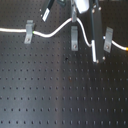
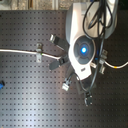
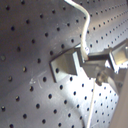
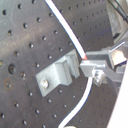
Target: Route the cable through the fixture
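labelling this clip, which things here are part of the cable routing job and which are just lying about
Part of the job:
- cable
- clips it runs through
- gripper, shut on the cable

Just lying about:
- small blue thing at the second exterior view's left edge
- perforated board

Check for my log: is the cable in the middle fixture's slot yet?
Out. In the second wrist view the cable runs beside the fixture, not inside.

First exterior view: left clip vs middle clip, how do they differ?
Left clip leans, cable crossing its middle; middle clip stands upright, cable passing above it. Left clip sits far from the claw; middle clip is beside it. Both are grey, on the black perforated board.
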Motion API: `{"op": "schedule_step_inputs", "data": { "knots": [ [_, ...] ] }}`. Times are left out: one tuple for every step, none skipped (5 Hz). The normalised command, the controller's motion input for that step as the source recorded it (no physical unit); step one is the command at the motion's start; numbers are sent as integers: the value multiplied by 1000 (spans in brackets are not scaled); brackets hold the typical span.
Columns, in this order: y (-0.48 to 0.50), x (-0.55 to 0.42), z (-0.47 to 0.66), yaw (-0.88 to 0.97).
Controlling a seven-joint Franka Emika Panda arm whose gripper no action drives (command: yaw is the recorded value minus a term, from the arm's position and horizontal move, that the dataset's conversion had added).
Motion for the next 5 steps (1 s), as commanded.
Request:
{"op": "schedule_step_inputs", "data": {
  "knots": [
    [-64,-187,131,123],
    [37,-188,338,-154],
    [283,-237,344,0],
    [186,-307,226,303],
    [200,-284,136,388]
  ]
}}
